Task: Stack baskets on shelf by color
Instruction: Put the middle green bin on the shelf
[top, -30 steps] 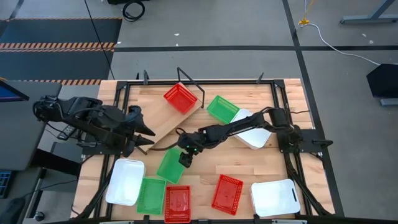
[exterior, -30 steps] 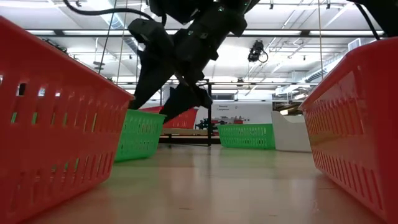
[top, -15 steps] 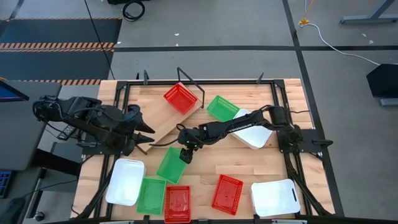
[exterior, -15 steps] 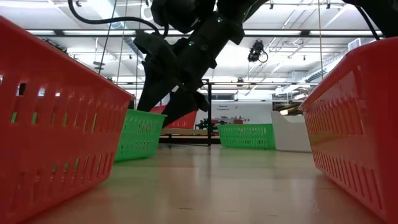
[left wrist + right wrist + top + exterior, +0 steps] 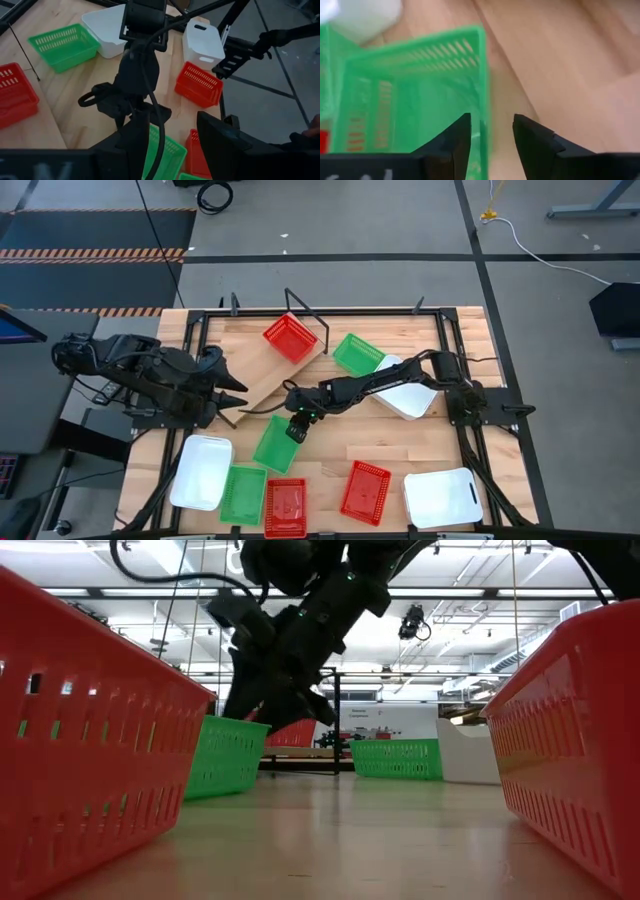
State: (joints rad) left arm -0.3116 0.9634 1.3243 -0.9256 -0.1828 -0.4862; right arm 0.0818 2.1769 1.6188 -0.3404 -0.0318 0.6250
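My right gripper (image 5: 297, 428) (image 5: 491, 118) is open and points down over a green mesh basket (image 5: 277, 445) (image 5: 222, 755) lying on the table's middle. One finger stands inside its far wall (image 5: 483, 95) and the other outside, toward the right corner; a gap shows on both sides. The shelf (image 5: 268, 370), a light-wood plank with black wire ends, lies slanted on the far left part of the table, with a red basket (image 5: 290, 337) on it. My left gripper (image 5: 238, 398) (image 5: 175, 131) is open and waits beside the shelf's near end.
Along the near edge lie a white basket (image 5: 201, 472), a green one (image 5: 243, 493), two red ones (image 5: 285, 507) (image 5: 366, 491) and another white one (image 5: 443, 497). A green basket (image 5: 357, 353) and a white one (image 5: 405, 392) lie under my right arm. A black frame runs round the table.
My right gripper has partly closed but hardly moved, and now stands astride the green basket's wall. The basket has kept its place.
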